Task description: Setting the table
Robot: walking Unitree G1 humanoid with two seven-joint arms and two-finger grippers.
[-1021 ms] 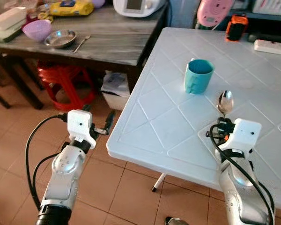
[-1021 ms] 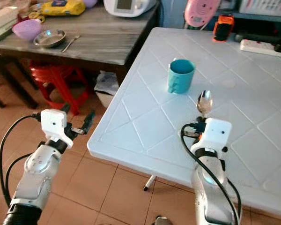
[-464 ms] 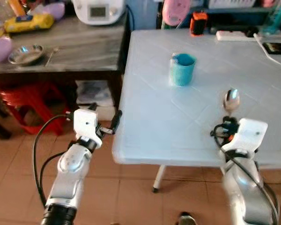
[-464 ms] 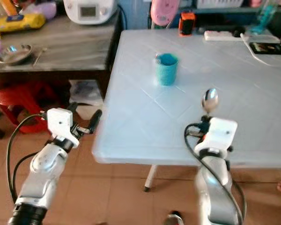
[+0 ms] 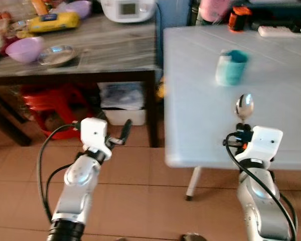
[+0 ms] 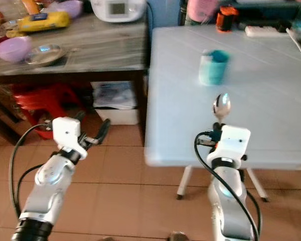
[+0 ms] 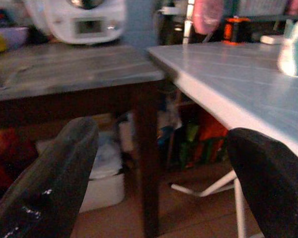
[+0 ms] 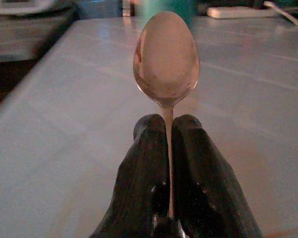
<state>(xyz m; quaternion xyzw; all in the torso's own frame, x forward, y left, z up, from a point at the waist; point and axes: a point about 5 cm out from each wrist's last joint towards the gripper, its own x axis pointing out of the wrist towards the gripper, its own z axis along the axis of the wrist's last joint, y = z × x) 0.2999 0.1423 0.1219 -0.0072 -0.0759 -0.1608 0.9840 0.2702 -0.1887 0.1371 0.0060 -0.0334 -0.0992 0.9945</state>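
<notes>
Right pincer [image 8: 168,148] clenched on spoon [image 8: 166,57] handle, bowl upright over white surface [image 5: 200,80]; teal cup [image 5: 231,68] ahead. Left pincer [image 5: 121,134] released, idle. Watch it: thin handle may pivot if you jolt.

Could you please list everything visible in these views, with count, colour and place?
Table: one, white, on the right.
Cup: one, teal, upright on the white table.
Spoon: one, silver, held over the white table's near part.
Power strip: one, white, at the table's far edge.
Side table: one, dark grey wood, on the left.
Bowls: two, purple, on the side table.
Metal dish: one, silver, beside the nearer bowl.
Appliance: one, white, at the side table's back.
Stool: one, red, under the side table.
Left gripper: black fingers apart, over the floor.
Right gripper: black fingers closed on the spoon's handle.
</notes>
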